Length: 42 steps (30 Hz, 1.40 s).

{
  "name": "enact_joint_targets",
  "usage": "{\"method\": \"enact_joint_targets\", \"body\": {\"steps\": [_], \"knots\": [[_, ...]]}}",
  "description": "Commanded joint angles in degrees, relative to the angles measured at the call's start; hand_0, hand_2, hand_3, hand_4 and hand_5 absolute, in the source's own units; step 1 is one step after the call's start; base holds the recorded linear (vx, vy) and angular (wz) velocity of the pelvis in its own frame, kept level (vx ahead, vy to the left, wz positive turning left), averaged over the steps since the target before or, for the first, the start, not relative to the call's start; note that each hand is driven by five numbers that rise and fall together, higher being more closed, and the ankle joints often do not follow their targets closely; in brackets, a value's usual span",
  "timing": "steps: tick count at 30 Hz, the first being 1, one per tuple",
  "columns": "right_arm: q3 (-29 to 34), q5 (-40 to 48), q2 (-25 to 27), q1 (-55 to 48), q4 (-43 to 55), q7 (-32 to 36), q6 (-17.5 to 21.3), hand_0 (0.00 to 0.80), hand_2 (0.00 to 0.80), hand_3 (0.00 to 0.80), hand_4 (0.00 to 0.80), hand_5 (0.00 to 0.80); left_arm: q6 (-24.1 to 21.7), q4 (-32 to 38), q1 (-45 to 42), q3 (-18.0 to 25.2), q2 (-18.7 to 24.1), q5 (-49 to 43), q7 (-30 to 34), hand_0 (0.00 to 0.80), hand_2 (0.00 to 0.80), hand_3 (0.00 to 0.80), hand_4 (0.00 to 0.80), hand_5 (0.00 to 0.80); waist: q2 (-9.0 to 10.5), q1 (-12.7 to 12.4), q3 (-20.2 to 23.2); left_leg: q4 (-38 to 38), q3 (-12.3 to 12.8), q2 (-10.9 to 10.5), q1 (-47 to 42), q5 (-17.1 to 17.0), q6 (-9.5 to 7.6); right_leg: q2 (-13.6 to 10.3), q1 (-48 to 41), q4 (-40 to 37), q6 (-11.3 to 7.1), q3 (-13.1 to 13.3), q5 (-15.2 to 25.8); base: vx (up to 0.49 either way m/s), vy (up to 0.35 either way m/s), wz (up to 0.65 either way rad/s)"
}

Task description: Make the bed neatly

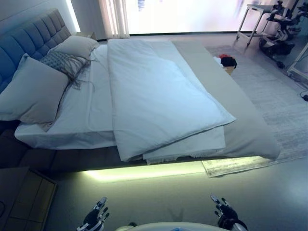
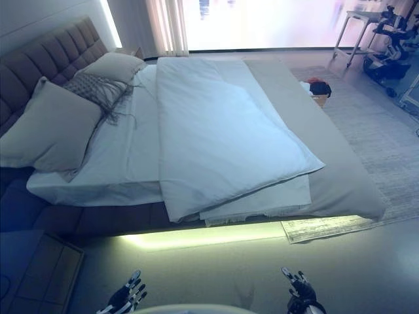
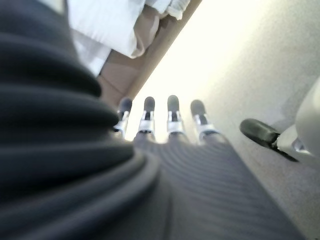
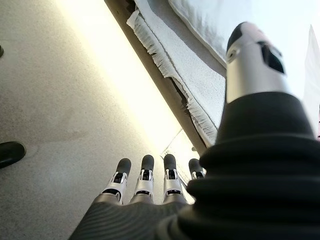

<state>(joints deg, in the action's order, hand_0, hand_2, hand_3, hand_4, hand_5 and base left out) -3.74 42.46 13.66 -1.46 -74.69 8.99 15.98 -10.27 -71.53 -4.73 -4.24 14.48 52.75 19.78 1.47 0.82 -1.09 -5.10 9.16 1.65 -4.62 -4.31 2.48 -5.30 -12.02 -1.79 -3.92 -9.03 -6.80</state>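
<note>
A wide bed (image 1: 250, 130) with a grey cover lies ahead, headboard to the left. A white duvet (image 1: 154, 96) is folded over its middle, and the near corner hangs past a fringed white blanket (image 1: 192, 147) at the bed's near edge. Two large grey pillows (image 1: 33, 91) and a fringed cushion (image 1: 62, 62) lie at the head. My left hand (image 1: 95, 216) and right hand (image 1: 222, 209) are held well above the floor, well short of the bed, fingers straight and holding nothing. Their fingers (image 3: 172, 117) (image 4: 145, 180) point toward the lit bed base.
A wooden bedside table (image 1: 24, 197) stands at the near left. A pale rug (image 1: 284, 106) lies right of the bed, with a dark and red bundle (image 1: 227, 61) on a box. A white table (image 1: 255, 19) and equipment stand at the far right.
</note>
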Motion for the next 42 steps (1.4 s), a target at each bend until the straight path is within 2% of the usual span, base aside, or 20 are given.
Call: {"method": "enact_joint_targets", "body": {"steps": [1, 9, 20, 25, 27, 30, 31, 34, 36, 37, 39, 40, 42], "knots": [[0.98, 2.04, 0.22, 3.96, -1.73, 0.18, -0.16, 0.000, 0.000, 0.000, 0.000, 0.000, -0.35, -1.94, 5.03, 1.73, -1.15, 0.47, -0.01, 0.000, 0.000, 0.000, 0.000, 0.000, -1.62, -0.39, -1.24, 0.10, -0.72, -0.47, -5.71, 8.54, -0.90, 0.10, 3.53, -3.21, -2.46, 0.54, 7.66, 0.000, 0.000, 0.00], [1.23, 1.37, 1.06, 4.84, -1.72, -1.52, 0.38, 0.000, 0.000, 0.000, 0.000, 0.000, 0.07, -1.77, 5.60, 1.59, -0.64, 1.05, 0.41, 0.000, 0.000, 0.000, 0.000, 0.000, -1.89, -0.37, -1.64, 0.10, -0.70, -0.41, -5.53, 8.41, -1.04, 0.14, 3.65, -3.21, -2.39, 0.69, 7.73, 0.000, 0.000, 0.00], [0.66, 4.07, 0.38, 5.26, -2.63, 2.02, -3.33, 0.000, 0.000, 0.000, 0.000, 0.000, 0.25, -2.51, 4.73, 2.68, -1.35, 1.59, 0.21, 0.000, 0.000, 0.000, 0.000, 0.000, -1.87, -0.41, -1.85, 0.10, -1.10, -0.27, -5.85, 8.25, -1.07, 0.60, 3.43, -2.65, -1.94, 1.14, 7.24, 0.023, -0.039, 0.00], [0.33, 2.75, -0.09, 5.32, -3.59, 3.22, -5.57, 0.000, 0.000, 0.000, 0.000, 0.000, -0.14, -3.10, 4.34, 2.82, -2.05, 0.79, -0.40, 0.000, 0.000, 0.000, 0.000, 0.000, -1.51, -0.45, -1.80, 0.10, -1.68, 0.42, -6.38, 7.97, -0.87, 1.68, 3.15, -2.20, -1.18, 1.91, 6.54, 0.078, -0.126, 0.00], [-0.24, 1.87, 0.24, 5.82, -3.69, 2.91, -5.23, 0.000, 0.000, 0.000, 0.000, 0.000, -0.32, -2.94, 4.17, 3.22, -1.88, 0.75, -1.14, 0.000, 0.000, 0.000, 0.000, 0.000, -1.29, -0.83, -2.22, 1.39, -2.66, 0.68, -6.20, 8.05, -0.59, 2.30, 3.18, -1.54, -0.53, 2.48, 5.99, 0.081, -0.191, -0.01], [-0.62, 1.56, 0.80, 6.94, -3.18, 3.03, -5.05, 0.000, 0.000, 0.000, 0.000, 0.000, -0.36, -2.72, 4.49, 4.15, -1.23, 0.72, -2.12, 0.000, 0.000, 0.000, 0.000, 0.000, -0.12, -1.01, -3.26, 10.03, -3.84, 1.21, -3.41, 10.07, -0.39, 2.65, 4.47, 0.95, 0.84, 3.81, 5.03, 0.042, -0.208, -0.03], [-1.00, 0.50, 1.05, 7.31, -3.05, 2.58, -5.17, 0.000, 0.000, 0.000, 0.000, 0.000, -0.48, -2.83, 4.84, 4.72, -1.09, 0.69, -2.18, 0.000, 0.000, 0.000, 0.000, 0.000, 0.62, -1.06, -3.91, 16.86, -3.76, 1.57, -0.90, 9.33, -0.44, 2.49, 5.08, 1.98, 1.78, 3.92, 4.81, 0.032, -0.213, -0.05], [-1.72, -1.88, 2.30, 7.58, -2.78, 1.43, -5.16, 0.000, 0.000, 0.000, 0.000, 0.000, -1.30, -2.76, 4.98, 5.75, -0.87, 1.75, -0.42, 0.000, 0.000, 0.000, 0.000, 0.000, 1.34, -1.78, -6.21, 33.59, -3.44, 2.79, 9.16, 3.12, -0.06, 2.82, 5.78, 4.47, 4.23, 3.40, 4.14, 0.054, -0.207, -0.07], [-1.90, -3.45, 3.18, 7.52, -2.20, -0.55, -5.56, 0.000, 0.000, 0.000, 0.000, 0.000, -1.07, -2.14, 4.84, 5.77, -1.27, 1.91, 0.35, 0.000, 0.000, 0.000, 0.000, 0.000, 0.56, -3.05, -7.88, 37.46, -4.47, 0.39, 16.15, 0.06, 0.63, 3.44, 5.01, 5.69, 4.44, 3.91, 3.50, 0.111, -0.099, -0.31], [-1.79, -3.30, 3.47, 7.54, -2.19, -0.52, -5.59, 0.000, 0.000, 0.000, 0.000, 0.000, -1.17, -1.93, 4.63, 5.64, -1.42, 2.26, 0.45, 0.000, 0.000, 0.000, 0.000, 0.000, -0.11, -3.52, -8.61, 35.36, -4.08, 0.19, 17.63, -0.82, 1.10, 4.13, 4.06, 5.81, 4.14, 4.23, 2.93, 0.229, -0.026, -0.15], [-1.10, -3.52, 4.19, 7.73, -2.29, 0.23, -6.29, 0.000, 0.000, 0.000, 0.000, 0.000, -1.46, -1.58, 3.74, 5.20, -1.72, 3.64, 0.21, 0.000, 0.000, 0.000, 0.000, 0.000, -1.37, -4.39, -9.81, 26.04, -2.24, 0.79, 18.00, -2.98, 1.79, 5.56, 1.46, 5.62, 3.60, 4.57, 1.23, 0.347, 0.038, -0.11], [-0.76, -3.15, 4.45, 7.84, -2.60, 1.16, -6.76, 0.000, 0.000, 0.000, 0.000, 0.000, -1.53, -1.62, 3.44, 5.01, -1.70, 3.58, 0.04, 0.000, 0.000, 0.000, 0.000, 0.000, -2.26, -5.14, -9.74, 16.00, -2.14, 1.04, 18.32, -3.98, 1.96, 6.49, -0.44, 4.90, 3.05, 4.93, 0.23, 0.425, 0.092, -0.15], [-0.73, -1.74, 4.31, 7.63, -2.93, 2.19, -7.45, 0.000, 0.000, 0.000, 0.000, 0.000, -1.94, -1.95, 2.96, 4.60, -1.74, 3.21, 0.10, 0.000, 0.000, 0.000, 0.000, 0.000, -2.31, -6.51, -10.03, 3.94, -2.76, 1.20, 17.61, -7.23, 2.93, 6.32, -4.13, 3.86, 2.24, 5.57, -1.23, 0.468, 0.096, -0.07]]}}
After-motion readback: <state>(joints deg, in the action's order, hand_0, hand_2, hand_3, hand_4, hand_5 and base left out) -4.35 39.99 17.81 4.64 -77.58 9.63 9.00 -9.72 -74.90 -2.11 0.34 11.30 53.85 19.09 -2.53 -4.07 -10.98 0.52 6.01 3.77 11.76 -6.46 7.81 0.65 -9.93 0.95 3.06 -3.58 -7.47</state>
